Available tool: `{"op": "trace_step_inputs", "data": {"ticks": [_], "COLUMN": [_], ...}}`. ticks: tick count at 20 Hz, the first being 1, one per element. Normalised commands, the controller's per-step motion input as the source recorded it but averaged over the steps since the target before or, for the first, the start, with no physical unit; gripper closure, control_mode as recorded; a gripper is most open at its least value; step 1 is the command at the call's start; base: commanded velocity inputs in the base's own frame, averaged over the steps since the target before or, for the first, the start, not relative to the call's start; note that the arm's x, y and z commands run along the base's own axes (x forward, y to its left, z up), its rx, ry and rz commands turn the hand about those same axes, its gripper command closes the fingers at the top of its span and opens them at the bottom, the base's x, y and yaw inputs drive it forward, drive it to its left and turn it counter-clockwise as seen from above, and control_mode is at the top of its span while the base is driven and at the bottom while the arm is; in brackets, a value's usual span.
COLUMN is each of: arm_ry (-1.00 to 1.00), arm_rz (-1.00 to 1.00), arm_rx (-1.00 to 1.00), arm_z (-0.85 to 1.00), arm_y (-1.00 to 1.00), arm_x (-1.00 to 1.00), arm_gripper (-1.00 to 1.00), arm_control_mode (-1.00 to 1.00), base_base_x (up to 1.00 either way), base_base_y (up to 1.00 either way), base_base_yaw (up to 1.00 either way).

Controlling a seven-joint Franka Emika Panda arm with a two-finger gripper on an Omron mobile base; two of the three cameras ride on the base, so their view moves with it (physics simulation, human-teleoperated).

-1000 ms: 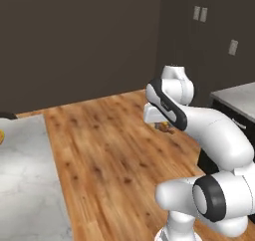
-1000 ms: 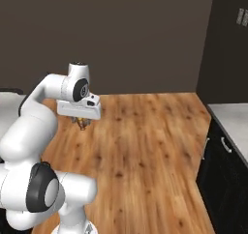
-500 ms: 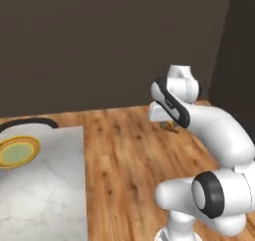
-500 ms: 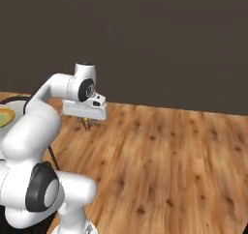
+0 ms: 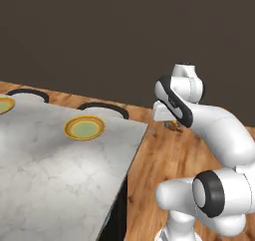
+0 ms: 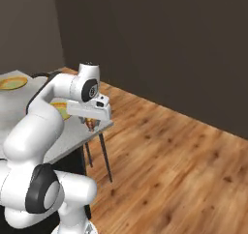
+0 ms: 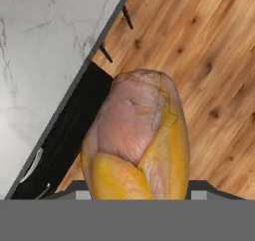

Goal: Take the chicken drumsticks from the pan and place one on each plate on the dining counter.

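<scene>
Marble dining counter (image 5: 55,170) carries two plates (image 5: 84,128) (image 5: 5,105), while the gripper (image 6: 91,125) clasps one drumstick (image 7: 137,140).

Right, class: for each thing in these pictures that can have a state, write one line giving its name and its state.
gripper: shut on the drumstick, held over the wooden floor beside the counter.
drumstick: orange-golden, gripped between the jaws, off any surface.
nearer plate: flat on the dining counter, nothing on it.
farther plate: flat on the counter, partly cut off by the picture's edge.
dining counter: marble top carrying both plates.
</scene>
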Motion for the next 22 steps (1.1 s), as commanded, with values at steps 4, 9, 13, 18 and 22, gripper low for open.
{"op": "trace_step_inputs", "data": {"ticks": [4, 9, 13, 18, 22], "arm_ry": [0.0, 0.0, 0.0, 0.0, 0.0], "arm_rz": [0.0, 0.0, 0.0, 0.0, 0.0], "arm_rx": [0.0, 0.0, 0.0, 0.0, 0.0], "arm_z": [0.0, 0.0, 0.0, 0.0, 0.0], "arm_y": [0.0, 0.0, 0.0, 0.0, 0.0], "arm_x": [0.0, 0.0, 0.0, 0.0, 0.0], "arm_gripper": [1.0, 1.0, 1.0, 1.0, 1.0], "arm_control_mode": [1.0, 1.0, 1.0, 1.0, 1.0], "base_base_x": [0.43, 0.46, 0.47, 0.47, 0.46], "base_base_y": [-0.2, -0.3, -0.45, -0.57, -0.5], "base_base_yaw": [0.89, 0.73, 0.53, 0.38, 0.44]}}
